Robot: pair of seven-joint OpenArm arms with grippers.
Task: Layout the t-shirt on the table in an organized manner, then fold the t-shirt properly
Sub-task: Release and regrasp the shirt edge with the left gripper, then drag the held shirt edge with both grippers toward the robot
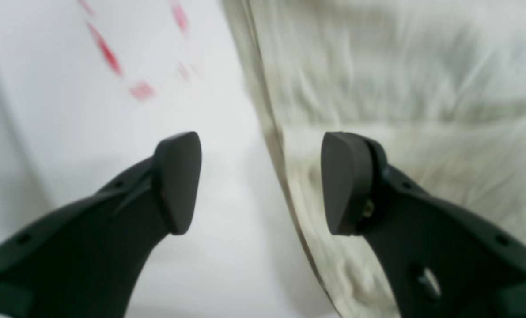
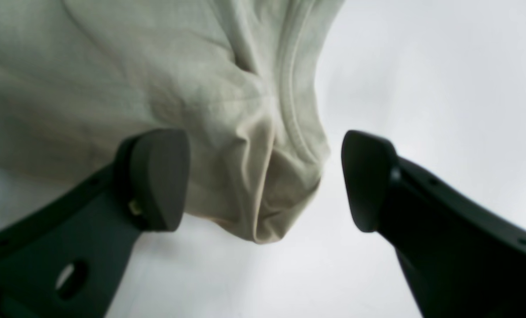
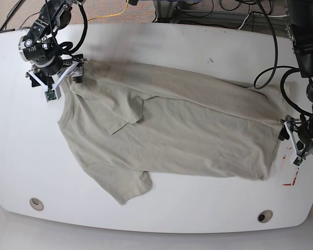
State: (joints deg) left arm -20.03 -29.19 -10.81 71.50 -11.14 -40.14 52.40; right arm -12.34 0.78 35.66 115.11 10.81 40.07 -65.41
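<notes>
The pale sage t-shirt (image 3: 188, 130) lies spread across the white table (image 3: 198, 47), its front part creased and one sleeve folded over the chest. My right gripper (image 3: 68, 78) hovers at the shirt's far left corner. In the right wrist view it (image 2: 263, 181) is open, with a bunched fold of the shirt (image 2: 263, 168) lying loose between the fingers. My left gripper (image 3: 288, 136) is at the shirt's right edge. The left wrist view shows it (image 1: 263, 183) open, astride the edge of the shirt (image 1: 399, 88), one finger over cloth and the other over bare table.
Red tape marks (image 3: 291, 172) sit on the table just beside the left gripper, blurred in the left wrist view (image 1: 106, 53). Two round metal grommets (image 3: 36, 202) (image 3: 264, 215) lie near the front edge. Cables hang behind the table's back edge.
</notes>
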